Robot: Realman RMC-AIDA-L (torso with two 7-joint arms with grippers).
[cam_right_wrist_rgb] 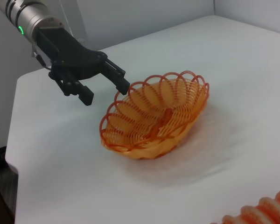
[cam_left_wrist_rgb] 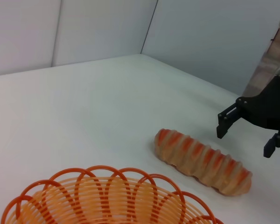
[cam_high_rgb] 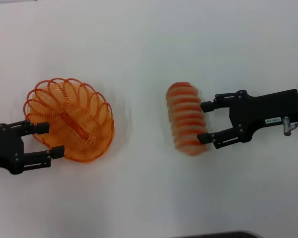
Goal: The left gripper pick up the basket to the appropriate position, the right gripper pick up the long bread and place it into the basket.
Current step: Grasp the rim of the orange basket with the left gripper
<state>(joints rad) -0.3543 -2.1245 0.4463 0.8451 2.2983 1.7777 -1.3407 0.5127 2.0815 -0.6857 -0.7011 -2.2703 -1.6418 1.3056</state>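
Item, for your record: basket (cam_high_rgb: pixel 72 121) sat empty on the bench's (cam_high_rgb: pixel 149 39) left with the left gripper (cam_high_rgb: pixel 44 140) spread apart at its rim, long bread (cam_high_rgb: pixel 187 118) lay right of centre beside the right gripper's (cam_high_rgb: pixel 205 122) parted fingers, neither yet lifted.

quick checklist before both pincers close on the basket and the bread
1. Left pincer open: ok, fingers spread at the basket rim.
2. Left fingers straddling the rim wire: cannot tell; one fingertip is over the rim, the other beside it.
3. Right pincer open: ok.
4. Bread between the right fingers: not ok, the fingertips are only at its side edge.
5. Basket holds nothing: ok.
6. Bread lying flat on the table, apart from the basket: ok.
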